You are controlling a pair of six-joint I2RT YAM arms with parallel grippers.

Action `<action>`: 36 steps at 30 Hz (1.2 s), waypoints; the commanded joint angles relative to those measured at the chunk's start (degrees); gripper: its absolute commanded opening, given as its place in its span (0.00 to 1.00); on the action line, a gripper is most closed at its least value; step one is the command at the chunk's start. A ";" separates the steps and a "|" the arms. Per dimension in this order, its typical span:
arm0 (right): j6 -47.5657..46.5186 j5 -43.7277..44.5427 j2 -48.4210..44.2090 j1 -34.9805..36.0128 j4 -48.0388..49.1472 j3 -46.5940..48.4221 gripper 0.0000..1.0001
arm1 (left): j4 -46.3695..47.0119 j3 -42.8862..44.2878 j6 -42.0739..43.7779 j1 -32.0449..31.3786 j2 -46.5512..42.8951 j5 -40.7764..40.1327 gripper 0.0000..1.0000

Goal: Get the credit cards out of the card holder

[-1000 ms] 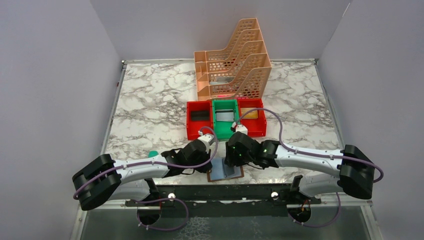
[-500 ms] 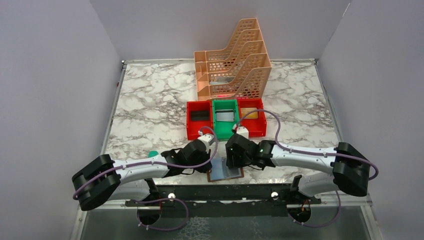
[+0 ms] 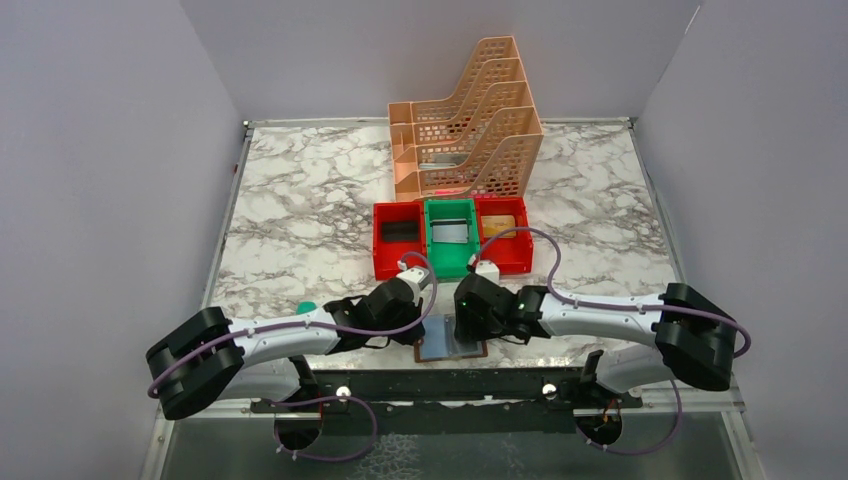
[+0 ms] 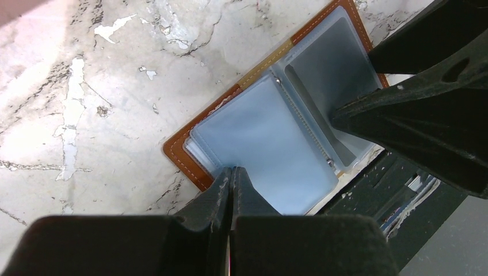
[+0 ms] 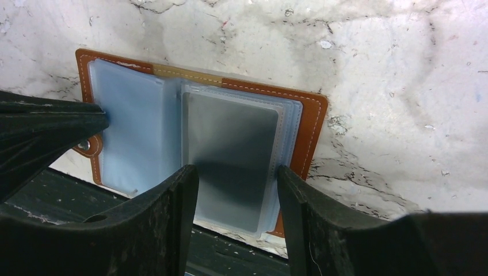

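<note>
The brown card holder [image 3: 452, 347] lies open at the table's near edge, its clear grey-blue sleeves facing up. In the left wrist view my left gripper [image 4: 231, 171] is shut, its tips resting on the holder [image 4: 190, 155] at the edge of the left page. My right gripper [image 5: 236, 172] is open, one finger on each side of the right page [image 5: 290, 123]. A dark grey credit card [image 5: 233, 141] sits inside the top sleeve there. In the top view both grippers, left [image 3: 425, 333] and right [image 3: 468, 325], are over the holder and hide part of it.
Red [image 3: 398, 258], green [image 3: 447, 262] and red [image 3: 518, 262] bins stand in a row just beyond the grippers, with an orange file rack [image 3: 465, 120] behind them. A teal object [image 3: 305, 307] lies by the left arm. The black table-edge rail [image 3: 440, 385] runs under the holder's near side.
My right gripper has shifted slightly toward the near edge and right over the holder. The left arm and the holder have not moved.
</note>
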 commanded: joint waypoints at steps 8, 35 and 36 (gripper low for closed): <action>0.61 -2.25 -1.76 0.48 1.06 0.71 0.50 | 1.67 0.30 -0.45 -0.34 0.39 0.21 0.01; 1.03 -1.15 -1.02 0.45 -2.69 3.70 0.55 | 1.66 1.07 -0.87 -0.39 0.88 0.66 0.00; 1.60 0.04 -0.83 0.47 -3.89 3.96 0.55 | 1.75 0.89 -1.01 -0.35 0.75 0.59 0.00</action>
